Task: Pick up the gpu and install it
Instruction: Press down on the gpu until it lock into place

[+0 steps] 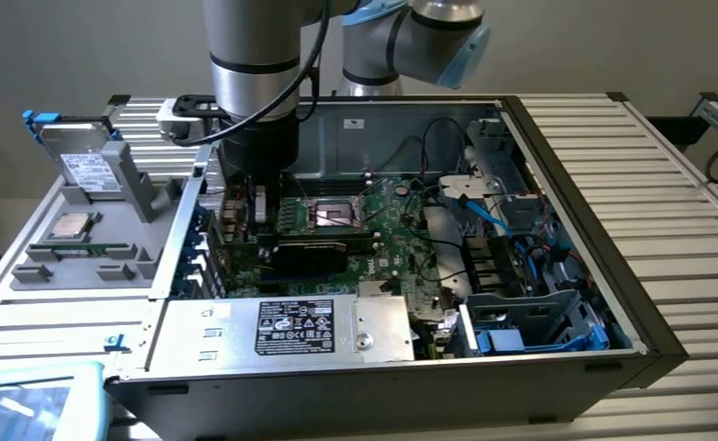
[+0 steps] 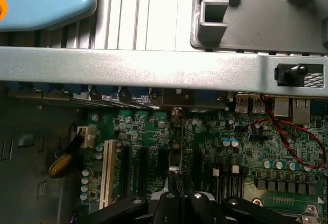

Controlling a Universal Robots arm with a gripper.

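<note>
1 thin card, the gpu, stands edge-on in our gripper, jaws pinched narrow on its upper edge, just above the motherboard slots. We judge it light, stiff and fragile, best held by its edges.

The pincer sits low inside the open computer case, closed on the edge-on card. Upright slots flank it closely on both sides. Ahead, the case's metal wall blocks passage. A red cable loops well aside. Room remains above the case.
</note>
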